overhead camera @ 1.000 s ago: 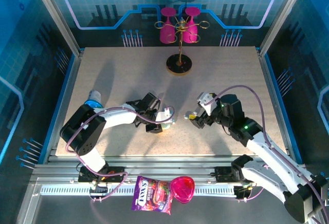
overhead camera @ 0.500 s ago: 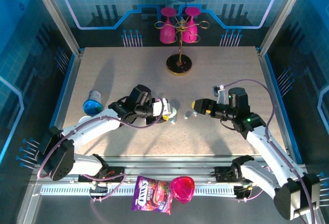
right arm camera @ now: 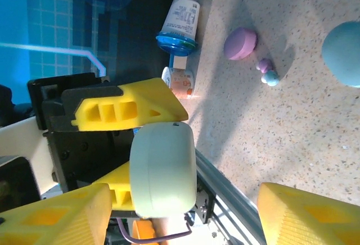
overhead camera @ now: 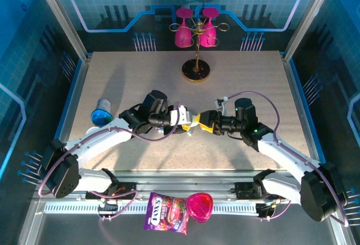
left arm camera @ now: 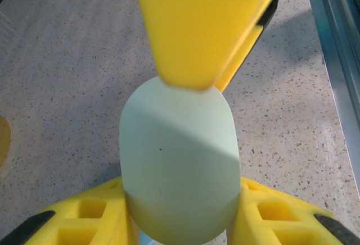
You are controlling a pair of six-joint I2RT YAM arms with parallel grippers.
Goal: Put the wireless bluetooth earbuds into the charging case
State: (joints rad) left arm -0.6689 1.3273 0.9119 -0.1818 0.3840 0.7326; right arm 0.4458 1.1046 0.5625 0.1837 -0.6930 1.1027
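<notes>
Speckled beige table (overhead camera: 140, 76), blue panel walls all round, and we have both arms meeting mid-table! Left gripper (left arm camera: 179, 225) is clamped tight on the pale green charging case (left arm camera: 177, 160), its rounded end jutting forward. Right gripper (overhead camera: 205, 122) is spread wide and grips nothing, one yellow finger (left arm camera: 191, 26) touching the case's far end. We spot the wireless bluetooth earbuds (right arm camera: 264, 65), one lilac, one pale blue, lying together on the table near a lilac case (right arm camera: 240, 43), apart from both claws.
</notes>
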